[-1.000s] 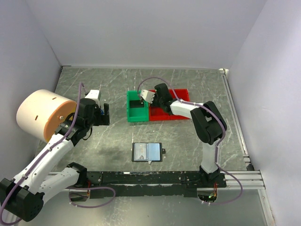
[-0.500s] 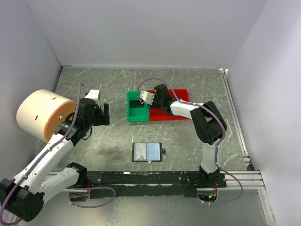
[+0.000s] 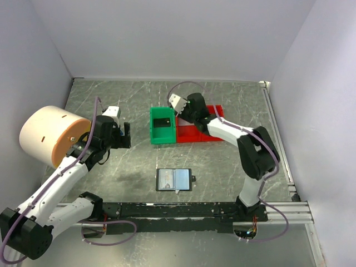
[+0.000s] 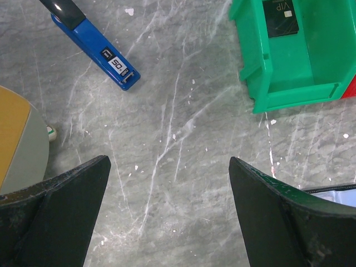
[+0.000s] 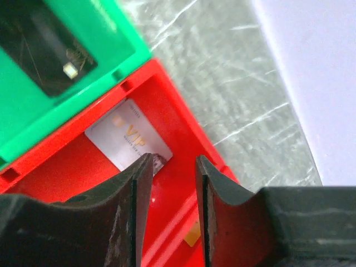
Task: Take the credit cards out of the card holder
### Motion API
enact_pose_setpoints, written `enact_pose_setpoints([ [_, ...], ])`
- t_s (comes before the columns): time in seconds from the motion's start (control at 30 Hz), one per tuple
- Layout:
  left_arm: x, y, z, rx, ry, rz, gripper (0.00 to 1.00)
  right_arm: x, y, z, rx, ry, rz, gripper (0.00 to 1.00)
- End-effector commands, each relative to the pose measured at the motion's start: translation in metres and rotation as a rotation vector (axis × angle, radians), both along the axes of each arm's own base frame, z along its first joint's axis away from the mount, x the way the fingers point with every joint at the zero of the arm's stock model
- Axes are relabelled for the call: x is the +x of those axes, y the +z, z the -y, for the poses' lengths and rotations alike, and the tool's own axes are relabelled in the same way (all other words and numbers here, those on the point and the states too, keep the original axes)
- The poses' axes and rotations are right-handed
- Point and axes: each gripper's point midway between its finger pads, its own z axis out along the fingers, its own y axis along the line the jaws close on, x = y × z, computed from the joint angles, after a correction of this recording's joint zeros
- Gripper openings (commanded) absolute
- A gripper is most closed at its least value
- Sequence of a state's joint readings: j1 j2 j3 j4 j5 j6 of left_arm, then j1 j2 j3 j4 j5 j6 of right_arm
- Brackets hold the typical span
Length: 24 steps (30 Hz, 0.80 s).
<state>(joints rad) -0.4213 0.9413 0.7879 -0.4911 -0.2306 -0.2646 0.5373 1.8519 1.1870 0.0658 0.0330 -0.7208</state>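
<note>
Since a second ago the right arm has risen from the seam between the two bins, and its fingers have parted. The right gripper (image 3: 181,107) (image 5: 172,166) now hangs above the far left corner of the red bin (image 3: 207,137) (image 5: 78,178). Its jaws stand a narrow gap apart with nothing between them.

A silver card (image 5: 125,139) lies flat on the floor of the red bin, just below the fingertips. A small gold patch low in the right wrist view may be the corner of another card, but too little shows to be sure. A black card (image 3: 163,122) (image 4: 281,15) (image 5: 47,44) lies flat in the green bin (image 3: 154,127) (image 4: 289,94) (image 5: 83,114), which stands touching the red bin's left side.

The card holder (image 3: 174,179) lies open on the table (image 3: 222,167) near the arm bases, well apart from the bins, its pale blue sleeves facing up. No gripper touches it.

The left gripper (image 3: 125,135) (image 4: 168,167) hovers over bare table left of the green bin, jaws spread wide and holding nothing. A blue stick (image 4: 92,47) lies on the table beyond it, and a tan drum (image 3: 50,133) sits at the left edge.
</note>
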Motion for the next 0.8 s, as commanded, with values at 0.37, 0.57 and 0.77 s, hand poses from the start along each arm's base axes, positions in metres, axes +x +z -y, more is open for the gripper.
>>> enact_pose_setpoints([
  [0.37,0.006,0.004,0.011,-0.047,-0.046,0.008,1.00,-0.057,0.119,0.007,0.976,-0.605,-0.305,0.64],
  [0.57,0.003,0.003,0.009,-0.052,-0.025,-0.012,1.00,-0.101,0.116,-0.023,1.134,-0.497,-0.551,0.64],
  [0.77,0.001,0.006,0.006,-0.089,0.029,-0.012,1.00,-0.168,0.075,-0.022,1.212,-0.504,-0.784,0.63],
])
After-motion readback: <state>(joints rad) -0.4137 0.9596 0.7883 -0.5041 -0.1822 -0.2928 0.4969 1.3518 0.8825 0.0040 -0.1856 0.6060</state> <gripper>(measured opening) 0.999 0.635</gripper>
